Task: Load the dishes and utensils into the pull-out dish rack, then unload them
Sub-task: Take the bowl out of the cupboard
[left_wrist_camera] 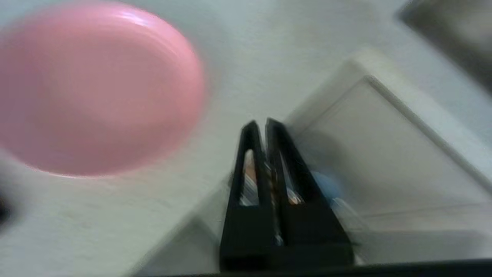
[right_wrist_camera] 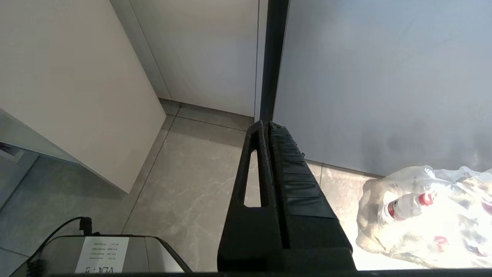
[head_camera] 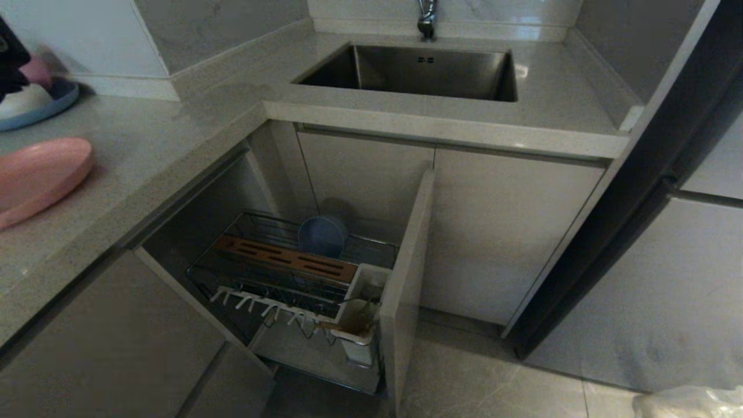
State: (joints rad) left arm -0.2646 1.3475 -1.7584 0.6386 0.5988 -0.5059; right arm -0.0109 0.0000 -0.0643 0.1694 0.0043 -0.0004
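The pink plate lies flat on the speckled stone counter at the robot's left, and it seems the next thing to go into the rack, so the move ahead turns on how it lies from the left gripper. In the left wrist view that gripper hangs above the counter edge with its two black fingers pressed together and nothing between them, and the plate sits off to one side of the fingertips and apart from them, not in their line. Being round, the plate has no long axis; only its thin raised rim offers a hold, so the fingers would have to part before reaching for it. The left arm is clearly the nearer one: the right gripper, fingers likewise together and empty, hangs low by the floor tiles, well away from the counter. The plate looks smooth and glossy, wide and shallow. Below, the pulled-out rack is chrome wire with a slotted wooden strip, white pegs and a white cup holding what look like chopsticks, and the matte blue-grey bowl stands on edge near its back.
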